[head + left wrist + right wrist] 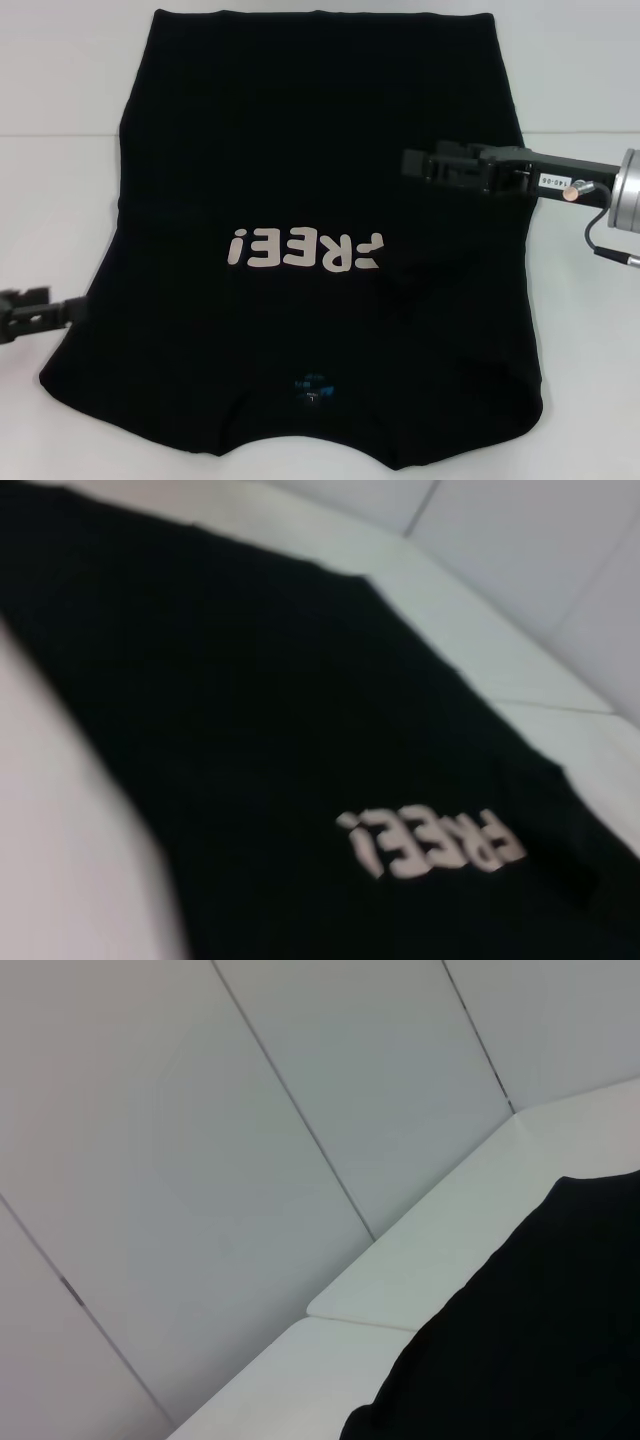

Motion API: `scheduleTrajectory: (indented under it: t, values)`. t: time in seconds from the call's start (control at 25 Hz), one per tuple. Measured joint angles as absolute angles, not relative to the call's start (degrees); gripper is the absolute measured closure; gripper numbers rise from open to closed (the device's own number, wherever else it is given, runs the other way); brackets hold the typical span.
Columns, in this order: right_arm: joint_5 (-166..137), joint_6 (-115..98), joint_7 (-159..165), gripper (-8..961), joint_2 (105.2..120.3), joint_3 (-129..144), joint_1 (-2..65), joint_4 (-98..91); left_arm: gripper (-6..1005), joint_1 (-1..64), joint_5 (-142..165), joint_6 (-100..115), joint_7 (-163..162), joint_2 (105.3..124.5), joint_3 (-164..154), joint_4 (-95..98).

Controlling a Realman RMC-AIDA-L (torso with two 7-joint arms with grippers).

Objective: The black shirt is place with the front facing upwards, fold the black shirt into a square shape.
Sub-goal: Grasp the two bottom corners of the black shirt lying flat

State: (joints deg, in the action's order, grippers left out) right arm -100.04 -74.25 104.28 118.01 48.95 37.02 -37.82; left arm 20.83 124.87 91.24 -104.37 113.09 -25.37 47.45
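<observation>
Black shirt (300, 150) lay flat on the white tabletop (60, 120).
The right gripper (412, 162) hovered over its edge, the left gripper (60, 312) beside its sleeve; I could not tell how open either was.

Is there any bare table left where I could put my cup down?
Bare table shows left of the black shirt, beyond the left gripper, and in the far right corner. Nearer on the right, the right gripper reaches in over the shirt.

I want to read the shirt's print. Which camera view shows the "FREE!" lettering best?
The head view: the "FREE!" lettering lies whole and sharp, upside down. The left wrist view shows it slanted and blurred; the right wrist view shows none.
</observation>
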Motion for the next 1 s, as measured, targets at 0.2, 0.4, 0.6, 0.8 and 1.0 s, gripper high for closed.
scheduleTrajectory:
  t: [0.2, 0.4, 0.6, 0.8, 1.0]
  values:
    - [-100.02, -74.07, 104.28, 13, 117.65, 48.95, 37.68, -37.76, 125, 20.45, 130.61, 90.12, -108.55, 112.63, -23.05, 47.87]
    - [-99.97, -74.12, 104.31, 13, 117.14, 48.95, 38.13, -37.76, 125, 21.02, 134.35, 88.22, -111.54, 112.57, -22.76, 47.49]
    - [-99.96, -74.34, 105.13, 13, 116.61, 48.95, 38.40, -37.83, 125, 22.26, 137.12, 87.10, -112.77, 112.57, -23.20, 45.99]
    - [-99.96, -74.55, 105.77, 12, 116.48, 48.95, 38.42, -38.04, 125, 23.73, 140.30, 85.77, -113.23, 112.56, -23.27, 44.09]
    - [-99.92, -74.58, 105.91, 12, 116.41, 48.95, 38.41, -38.22, 125, 24.61, 142.01, 86.14, -113.46, 112.64, -23.50, 43.56]
